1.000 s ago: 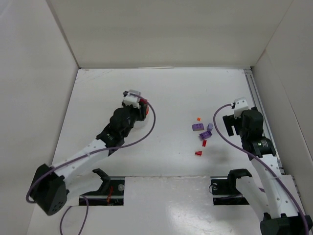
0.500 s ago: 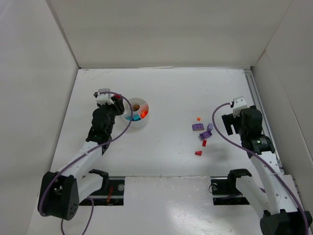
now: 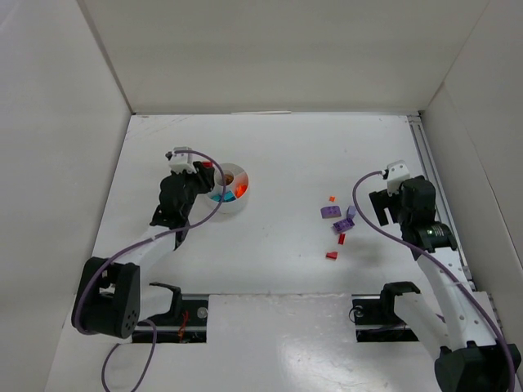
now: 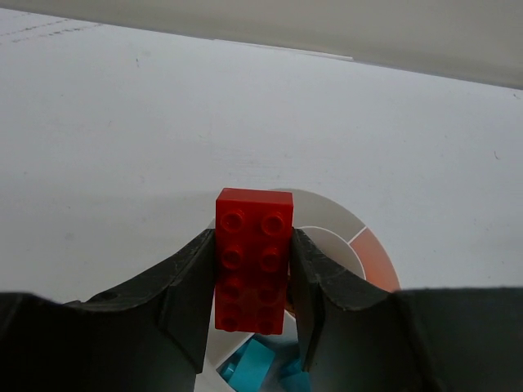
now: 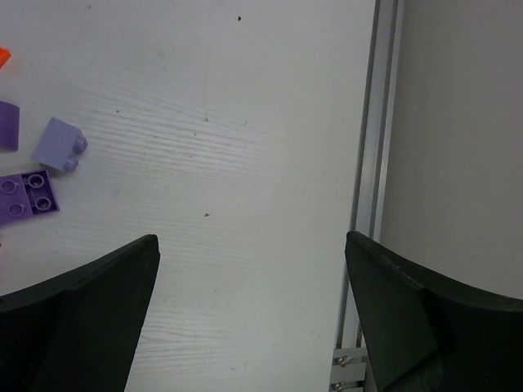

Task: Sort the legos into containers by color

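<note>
red bit (image 3: 332, 256): loose on table (image 3: 286, 155), nearest the arm bases, well right of centre
red sliver (image 3: 341, 238): just beyond the red bit, apart from it
purple plate (image 5: 29, 196): flat, studs up, just past the red sliver
lilac brick (image 5: 59, 143): on its side, studs pointing sideways, just beside the purple plate
purple block (image 3: 330, 212): left of the lilac brick, near the plate
right gripper (image 5: 252, 241): jaws spread wide, nothing between them, only bare table under them; hangs right of the loose pile, near the rail (image 5: 372, 163)
orange bit (image 3: 332, 198): tiny, far end of the pile, apart from the purples
dish (image 3: 233, 206): round, white, wedge compartments, on the left half of the table, well apart from the pile
teal bricks (image 4: 249, 367): in a near wedge of the dish; orange pieces in the wedge beside it
left gripper (image 4: 253, 245): clamped on the red brick, over the dish's left rim
red brick (image 4: 253, 261): two by four, studs facing the wrist camera, long sides pinched between the fingers, above the dish; touching it or not, cannot tell
</note>
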`<state>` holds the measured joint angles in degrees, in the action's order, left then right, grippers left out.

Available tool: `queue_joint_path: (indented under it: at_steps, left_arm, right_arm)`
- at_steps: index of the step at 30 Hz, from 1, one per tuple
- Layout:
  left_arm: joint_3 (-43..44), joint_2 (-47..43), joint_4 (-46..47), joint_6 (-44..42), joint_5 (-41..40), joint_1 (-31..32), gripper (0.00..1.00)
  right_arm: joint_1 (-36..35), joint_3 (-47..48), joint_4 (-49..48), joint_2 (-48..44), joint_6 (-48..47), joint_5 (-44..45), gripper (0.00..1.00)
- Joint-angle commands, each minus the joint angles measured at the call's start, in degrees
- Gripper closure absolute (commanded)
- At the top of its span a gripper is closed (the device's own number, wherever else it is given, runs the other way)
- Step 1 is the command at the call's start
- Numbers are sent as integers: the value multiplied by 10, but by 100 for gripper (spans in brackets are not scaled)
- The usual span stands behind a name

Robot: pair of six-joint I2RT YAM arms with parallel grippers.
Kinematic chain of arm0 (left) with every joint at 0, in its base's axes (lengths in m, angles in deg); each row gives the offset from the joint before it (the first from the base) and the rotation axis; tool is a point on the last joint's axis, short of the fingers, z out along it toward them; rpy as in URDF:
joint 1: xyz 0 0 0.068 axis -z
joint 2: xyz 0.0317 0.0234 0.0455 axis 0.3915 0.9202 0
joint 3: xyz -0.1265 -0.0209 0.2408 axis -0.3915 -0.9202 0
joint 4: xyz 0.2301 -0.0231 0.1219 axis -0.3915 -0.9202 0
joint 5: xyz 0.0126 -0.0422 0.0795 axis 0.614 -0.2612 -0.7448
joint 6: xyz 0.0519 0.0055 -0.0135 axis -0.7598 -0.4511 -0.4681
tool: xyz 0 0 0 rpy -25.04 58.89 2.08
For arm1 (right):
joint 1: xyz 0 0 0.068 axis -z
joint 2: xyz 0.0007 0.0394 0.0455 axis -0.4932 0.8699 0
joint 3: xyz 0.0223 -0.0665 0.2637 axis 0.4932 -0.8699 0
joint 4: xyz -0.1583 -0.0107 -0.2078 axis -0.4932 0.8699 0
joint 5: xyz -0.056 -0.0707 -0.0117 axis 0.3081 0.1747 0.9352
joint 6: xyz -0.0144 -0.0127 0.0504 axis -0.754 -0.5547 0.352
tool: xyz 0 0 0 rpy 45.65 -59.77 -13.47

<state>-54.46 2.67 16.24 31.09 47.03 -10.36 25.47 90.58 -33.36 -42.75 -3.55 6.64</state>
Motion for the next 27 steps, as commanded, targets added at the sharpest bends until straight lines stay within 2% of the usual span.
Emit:
queue_joint_path:
  at_steps: [1,16,23,27]
  left_arm:
    - [5,9,61,3,10,-1,66]
    - [60,84,36,16,5,-1,63]
    - [70,78,-9,33,5,-1,56]
    - [63,67,-24,52,-8,-1,56]
  right_arm:
    - [4,24,-28,-3,0,-4,0]
    - [4,24,-28,-3,0,1,0]
    - [4,24,-28,2,0,1,0]
    - [4,24,-28,2,0,1,0]
